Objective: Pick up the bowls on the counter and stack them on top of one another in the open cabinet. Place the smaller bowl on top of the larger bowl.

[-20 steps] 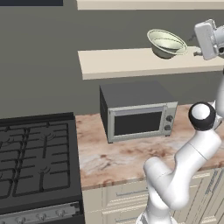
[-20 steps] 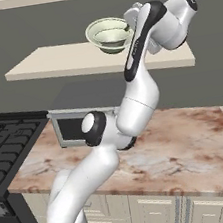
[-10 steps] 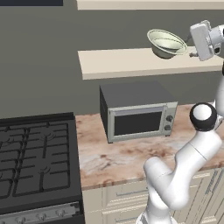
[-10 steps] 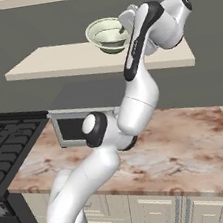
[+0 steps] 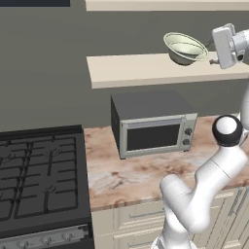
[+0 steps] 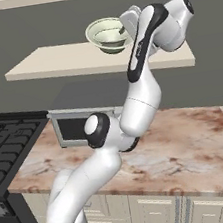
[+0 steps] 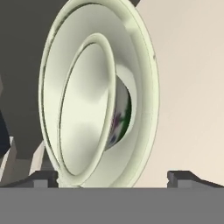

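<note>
Gripper [image 5: 212, 52] sits up at shelf height in the left base view, just right of the stacked bowls [image 5: 185, 48], w/ my hand behind it at the frame's right edge. Jaws hard to read here, too small. Bowls rest on the open cabinet [image 5: 141, 70] shelf board, toward its right half, above the microwave [image 5: 154, 124]. Counter [image 5: 136, 172] below has no bowls on it that I can see.

Right base view: gripper [image 6: 127, 26] is mostly hidden behind my forearm link; the bowls [image 6: 108, 34] lie immediately left of it on the cabinet shelf [image 6: 61, 63]. Smaller bowl's rim shows inside the larger's. Whether a finger touches the rim, can't tell from this side.

Hand view: fingers spread wide, one tip [image 7: 43, 178] at lower left, the other [image 7: 186, 177] lower right. Smaller bowl [image 7: 85, 109] nests inside the larger bowl [image 7: 140, 78]; cam is rolled, so the rims look like tall ovals. Stack sits close ahead, offset toward the left tip; its lower rim edge lands right by that tip, while the right tip has bare shelf [image 7: 192, 87] in front. Nothing pinched.

My read: stacking looks done, smaller on larger, in the cabinet. Next move turns on that left-tip clearance, so I'd back straight out along the hand axis, no sideways swing toward the bowls, else I nudge the stack.
</note>
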{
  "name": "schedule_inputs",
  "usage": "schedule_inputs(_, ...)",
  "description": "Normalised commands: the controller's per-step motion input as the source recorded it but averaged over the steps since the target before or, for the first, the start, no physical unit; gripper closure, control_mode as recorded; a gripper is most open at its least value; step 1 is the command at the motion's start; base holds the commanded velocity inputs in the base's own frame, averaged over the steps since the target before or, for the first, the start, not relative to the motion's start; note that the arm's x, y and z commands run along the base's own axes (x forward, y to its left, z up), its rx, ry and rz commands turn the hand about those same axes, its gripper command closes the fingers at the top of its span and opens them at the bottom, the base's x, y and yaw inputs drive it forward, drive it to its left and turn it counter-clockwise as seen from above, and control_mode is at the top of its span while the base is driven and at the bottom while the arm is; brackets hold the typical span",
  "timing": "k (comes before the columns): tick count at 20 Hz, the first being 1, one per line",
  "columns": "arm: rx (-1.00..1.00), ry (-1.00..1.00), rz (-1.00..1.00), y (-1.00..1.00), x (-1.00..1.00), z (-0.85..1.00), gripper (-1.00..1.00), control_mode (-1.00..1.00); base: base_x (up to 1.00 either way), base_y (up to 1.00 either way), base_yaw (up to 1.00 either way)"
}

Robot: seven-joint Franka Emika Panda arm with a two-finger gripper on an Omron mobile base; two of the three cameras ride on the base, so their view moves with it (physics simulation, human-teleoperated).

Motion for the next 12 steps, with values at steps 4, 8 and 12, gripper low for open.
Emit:
schedule_inputs(4, 0.07, 0.01, 0.02, 0.0, 0.1, 0.0, -1.0, -1.0, 0.0, 0.0, 0.0)
schedule_inputs(8, 0.04, 0.01, 0.01, 0.04, 0.18, 0.0, -1.0, -1.0, 0.0, 0.0, 0.0)
schedule_inputs(12, 0.01, 0.03, 0.0, 0.1, 0.23, 0.0, -1.0, -1.0, 0.0, 0.0, 0.0)
